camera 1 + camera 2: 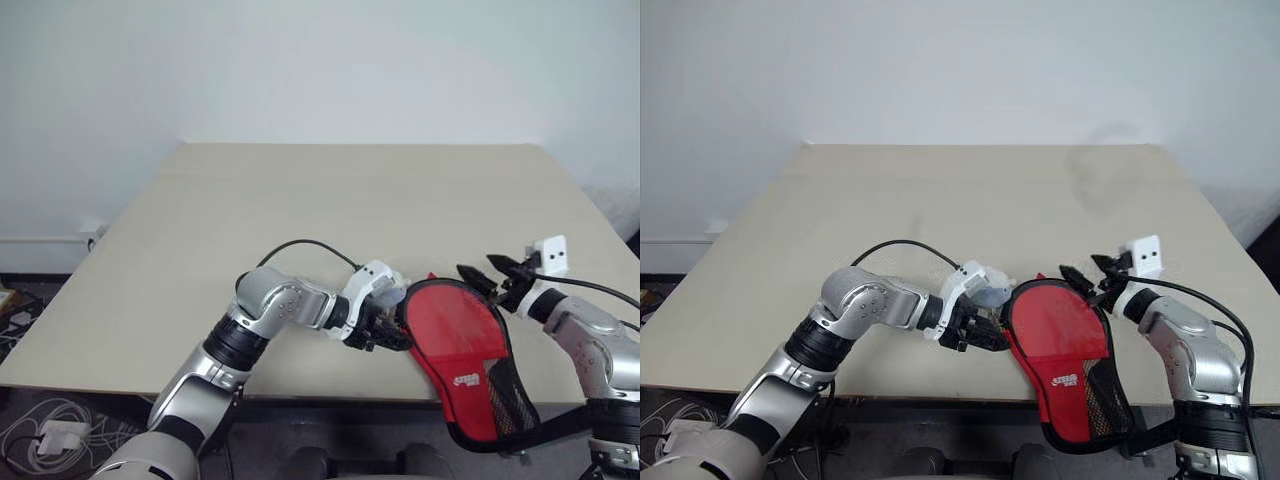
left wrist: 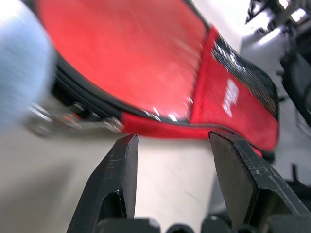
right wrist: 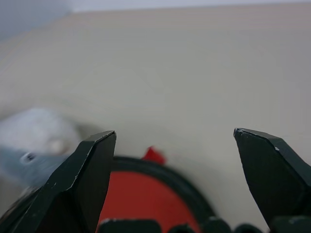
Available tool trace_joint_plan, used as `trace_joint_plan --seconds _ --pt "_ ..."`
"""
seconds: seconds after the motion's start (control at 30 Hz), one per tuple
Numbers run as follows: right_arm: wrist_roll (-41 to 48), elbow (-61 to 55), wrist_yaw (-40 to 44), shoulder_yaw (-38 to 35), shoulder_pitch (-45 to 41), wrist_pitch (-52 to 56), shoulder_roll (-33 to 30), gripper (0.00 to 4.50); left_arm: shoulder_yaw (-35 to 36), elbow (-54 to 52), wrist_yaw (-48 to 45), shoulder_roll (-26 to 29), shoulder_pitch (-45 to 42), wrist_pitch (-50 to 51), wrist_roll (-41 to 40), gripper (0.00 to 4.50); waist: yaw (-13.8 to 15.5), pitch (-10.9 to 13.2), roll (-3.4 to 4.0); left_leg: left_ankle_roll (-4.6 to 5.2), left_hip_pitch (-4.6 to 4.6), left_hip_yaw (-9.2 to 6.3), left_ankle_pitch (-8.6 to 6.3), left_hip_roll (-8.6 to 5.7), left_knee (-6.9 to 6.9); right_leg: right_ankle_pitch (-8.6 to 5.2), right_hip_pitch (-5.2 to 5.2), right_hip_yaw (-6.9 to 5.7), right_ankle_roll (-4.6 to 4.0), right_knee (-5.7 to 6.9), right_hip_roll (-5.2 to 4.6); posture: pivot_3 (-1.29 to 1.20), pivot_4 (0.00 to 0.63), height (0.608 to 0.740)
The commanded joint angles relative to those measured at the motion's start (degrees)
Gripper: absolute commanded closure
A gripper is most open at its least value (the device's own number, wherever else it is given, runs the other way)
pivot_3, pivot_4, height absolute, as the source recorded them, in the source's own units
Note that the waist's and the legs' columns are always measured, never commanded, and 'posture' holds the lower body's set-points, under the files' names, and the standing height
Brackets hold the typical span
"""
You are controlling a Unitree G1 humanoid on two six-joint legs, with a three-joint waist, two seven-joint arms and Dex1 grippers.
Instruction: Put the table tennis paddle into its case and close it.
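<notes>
- The case [image 1: 462,358] lies at the near edge of the counter [image 1: 330,200], between the two arms, its narrow mesh-pocket end hanging out past the counter's rim. It looks shut around its rounded end; whether the table tennis paddle is inside cannot be told, as no blade or handle shows.
- It reads as soft red fabric with black piping, a light thing that will sag and slide on the smooth top if pushed from one side only. The firmest hold is likely the piped seam, or the zip tab.
- In the left wrist view, shiny metal zip hardware [image 2: 73,124] sits along the black edge [image 2: 97,104] just under the red face, small and slippery-looking, so a pinch there would need to be exact.
- The left gripper [image 1: 385,332] is just beside the case's rounded edge, fingers [image 2: 114,179] parted with nothing between them.
- The right gripper [image 1: 492,272] hovers near the far corner of the case, fingers [image 3: 87,174] spread wide and empty.
- One gripper steadying the fabric while the other works the zip seems the safer way.
</notes>
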Motion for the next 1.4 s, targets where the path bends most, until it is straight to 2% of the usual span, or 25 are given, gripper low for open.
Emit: trace_joint_plan --seconds 0.03,0.17,0.37,0.7,0.9,1.2,1.37,1.4 --pt "0.46 -5.72 3.23 2.15 2.74 0.15 -1.66 0.28 5.23 1.60 -1.41 1.19 -3.28 -5.86 3.05 2.12 0.15 0.01 -0.02 0.00 -0.01 0.00 0.00 -0.01 0.01 0.00 0.01 0.00 0.00 0.00 -0.01 0.00 0.000 0.716" --pt "-1.66 -6.80 3.63 5.32 5.55 -1.11 -1.42 0.28 7.88 8.36 -4.02 2.45 -8.06 -12.00 6.88 2.12 0.23 0.09 -0.17 0.01 -0.02 -0.02 0.00 -0.03 0.05 0.00 0.04 -0.05 0.00 -0.02 0.00 0.00 0.000 0.716" --pt "-4.46 -3.96 2.34 8.11 5.41 -3.15 0.61 0.28 4.08 17.36 -10.24 4.10 -11.48 -20.55 15.52 2.12 0.02 0.08 -0.17 0.01 0.00 -0.01 0.00 -0.02 0.02 0.00 0.03 -0.06 0.01 0.00 0.03 0.00 0.000 0.716" --pt "-6.81 1.29 0.25 10.44 8.31 -6.29 6.57 0.28 1.15 25.11 -17.30 1.26 -8.62 -26.38 22.69 2.12 -0.01 0.00 -0.50 0.01 0.04 -0.06 0.00 0.02 0.03 0.00 0.08 -0.10 0.01 0.03 0.06 0.00 0.000 0.716" --pt "-8.32 3.32 -0.95 10.74 8.46 -7.12 8.08 0.28 3.82 28.40 -21.85 -1.24 -8.61 -24.47 20.96 2.12 -0.03 -0.31 -1.12 0.01 0.12 -0.12 0.00 0.08 0.03 0.00 0.18 -0.14 0.00 0.04 0.11 0.00 0.000 0.716" --pt "-9.16 5.68 -1.46 10.11 7.19 -7.37 7.95 0.28 3.12 37.37 -27.75 -4.66 -9.63 -21.63 22.65 2.12 -0.04 -0.51 -1.43 0.01 0.27 -0.22 0.00 0.09 0.04 0.00 0.42 -0.27 0.00 0.01 0.11 0.00 0.000 0.716" --pt "-9.73 6.18 -1.92 10.04 7.01 -7.44 7.71 0.28 4.31 40.49 -26.96 -6.97 -10.20 -23.43 24.61 2.12 0.06 -0.53 -1.45 0.02 0.40 -0.28 -0.01 0.08 0.04 0.00 0.62 -0.31 0.00 -0.05 0.11 0.00 0.000 0.716" --pt "-9.90 6.34 -2.02 10.09 6.94 -7.54 7.69 0.28 5.70 41.20 -26.45 -7.64 -10.56 -23.56 24.14 2.28 0.07 -0.53 -1.45 0.02 0.47 -0.31 -0.01 0.08 0.04 0.00 0.72 -0.32 0.00 -0.11 0.11 0.00 0.000 0.716"
